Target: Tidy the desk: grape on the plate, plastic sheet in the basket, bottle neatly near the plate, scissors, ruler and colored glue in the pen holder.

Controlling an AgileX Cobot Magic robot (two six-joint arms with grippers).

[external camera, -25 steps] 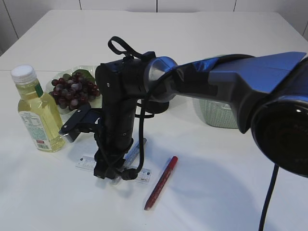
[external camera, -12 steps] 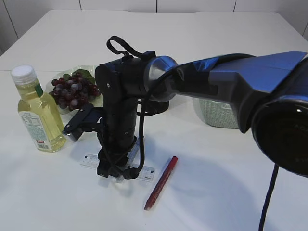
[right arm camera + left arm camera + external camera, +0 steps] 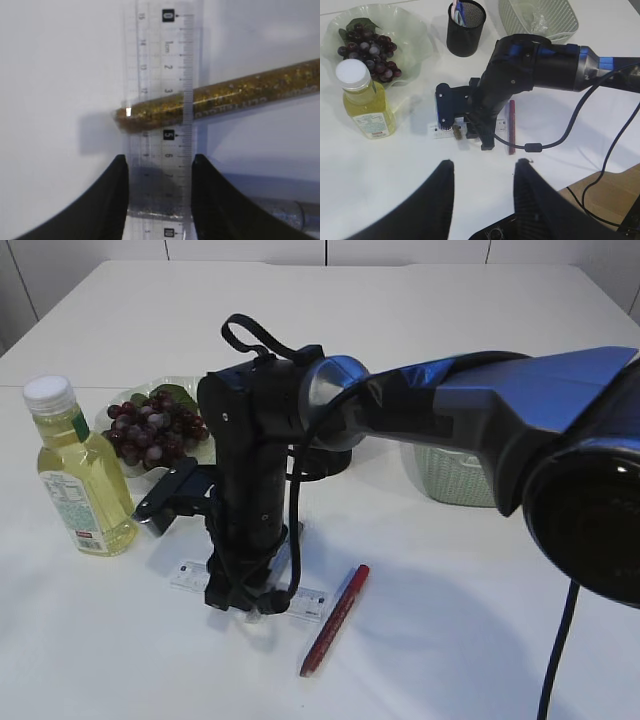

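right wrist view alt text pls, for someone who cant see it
A clear ruler is held lengthwise between the two black fingers of the right end effector, just over a white table. A gold glitter glue tube crosses under it at an angle, and a silver one shows at lower right.

Right arm (image 3: 480, 410) extends from the right across the middle, its wrist bent so that the right gripper (image 3: 240, 600) points straight down at the table, jaws apart with one black finger (image 3: 112, 200) on either side of the ruler it holds. Left gripper (image 3: 482, 200) hangs high above, jaws likewise parted but holding nothing.
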